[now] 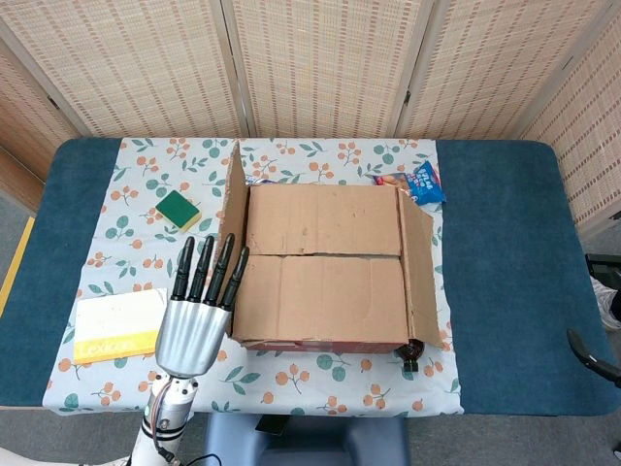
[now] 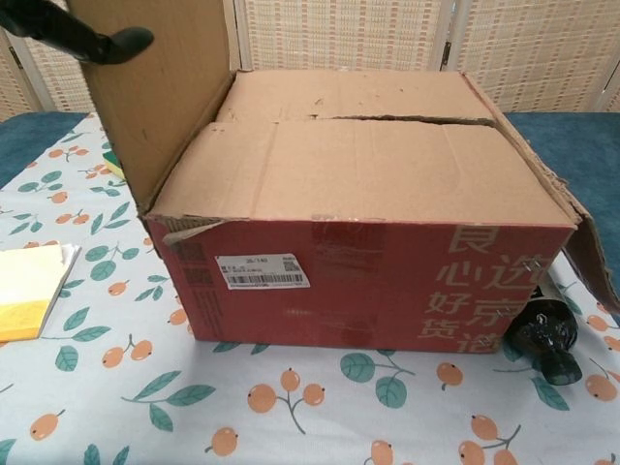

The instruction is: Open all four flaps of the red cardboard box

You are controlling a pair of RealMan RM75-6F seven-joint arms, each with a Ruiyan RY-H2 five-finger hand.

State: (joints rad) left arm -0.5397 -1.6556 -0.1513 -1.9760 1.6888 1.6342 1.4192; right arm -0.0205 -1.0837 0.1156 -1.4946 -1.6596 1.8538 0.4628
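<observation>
The red cardboard box (image 1: 325,342) (image 2: 368,281) stands mid-table. Its left flap (image 1: 234,233) (image 2: 165,97) stands up, brown inner face toward the box. The right flap (image 1: 418,272) (image 2: 591,242) hangs outward and down. The far flap (image 1: 325,218) and the near flap (image 1: 325,296) lie flat, meeting along a seam. My left hand (image 1: 199,311) hovers beside the raised flap, fingers straight and apart, holding nothing. Its dark fingertips (image 2: 92,41) lie against the flap's upper inner face. My right hand shows only at the right edge of the head view.
A green sponge (image 1: 179,209) and a yellow-and-white pad (image 1: 118,325) (image 2: 24,291) lie left of the box. A blue snack bag (image 1: 419,183) sits at its far right corner. A black object (image 1: 412,354) (image 2: 542,334) rests under the right flap.
</observation>
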